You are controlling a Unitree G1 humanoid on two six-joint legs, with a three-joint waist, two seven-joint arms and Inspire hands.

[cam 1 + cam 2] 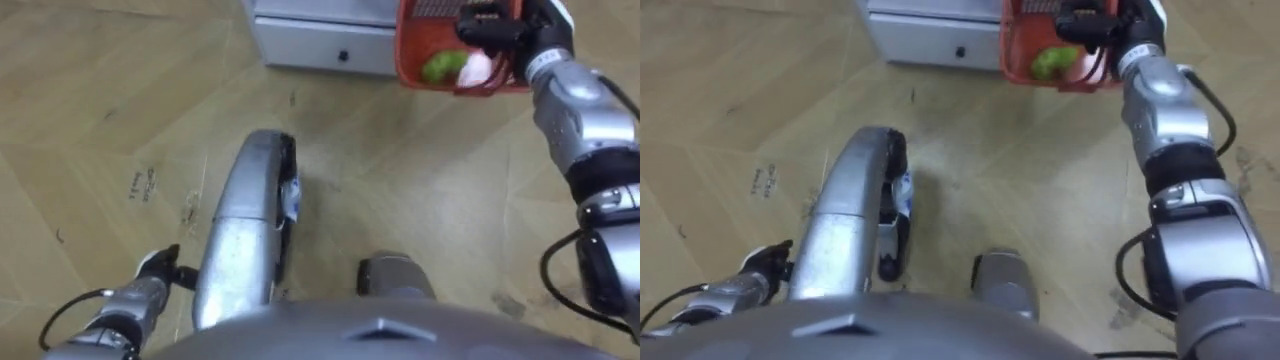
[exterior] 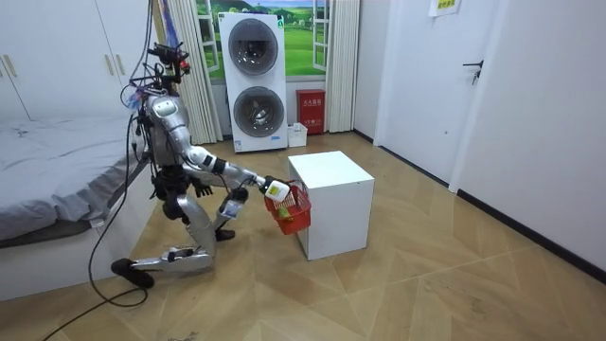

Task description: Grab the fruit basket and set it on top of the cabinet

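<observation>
Fruit basket (image 1: 412,55) is held off the floor, up at the top of the eye views, just in front of the white cabinet (image 1: 320,45). Right hand (image 1: 495,30) is seen at the basket's top edge, with dark fingers (image 1: 478,22) clenched over the rim or handle; which of the two is gripped cannot be told. Right arm is stretched forward from the right side.

Inside the basket a green fruit (image 1: 440,67) is seen, with a pale pink-white item (image 1: 478,68) touching it on the right. What that item is cannot be told.

Left hand (image 1: 165,272) is seen low at the lower left, beside the raised knee, well apart from the basket. Its fingers are open.

In the room view the robot is seen kneeling on the wooden floor (image 2: 454,275), between the bed (image 2: 57,180) and the cabinet. The red basket is hung at the near face of the cabinet, clear of the floor; whether that face is touched cannot be told. Stacked washing machines (image 2: 254,80) are seen at the back wall, well behind.
</observation>
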